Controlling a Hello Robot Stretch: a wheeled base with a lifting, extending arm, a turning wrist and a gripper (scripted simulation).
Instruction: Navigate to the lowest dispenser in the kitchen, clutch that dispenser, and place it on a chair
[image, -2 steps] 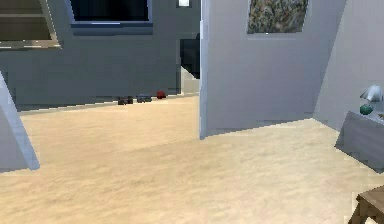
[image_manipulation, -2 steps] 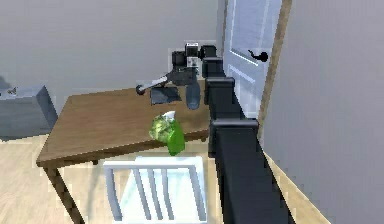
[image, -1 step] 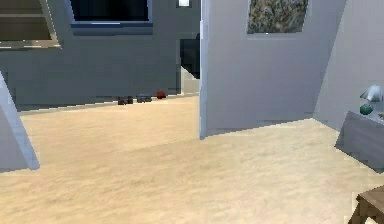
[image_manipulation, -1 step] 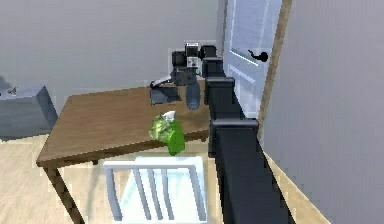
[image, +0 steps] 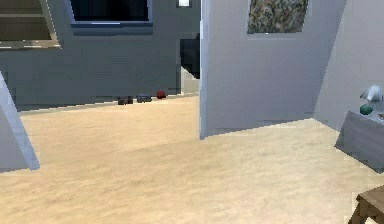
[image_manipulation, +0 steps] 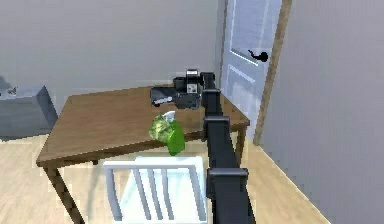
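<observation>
The green dispenser (image_manipulation: 170, 136) shows at 6 o'clock of the gripper (image_manipulation: 160, 97), against the near edge of the table (image_manipulation: 95, 118) and just above the white chair (image_manipulation: 150, 185) at 6 o'clock — probably lined up for the seat. Whether the fingers (image_manipulation: 156, 98) hold it I cannot tell — the table lies behind it.

Readable text: none.
Squares (image_manipulation: 191, 86): two, white with black marks, no letters or digits legible; at the arm's (image_manipulation: 222, 160) far end, 1 o'clock of the bottle (image_manipulation: 169, 136).
Bottle: green, no label legible.
Wall picture (image: 277, 15): 1 o'clock in the forward view; mottled, no writing legible.
</observation>
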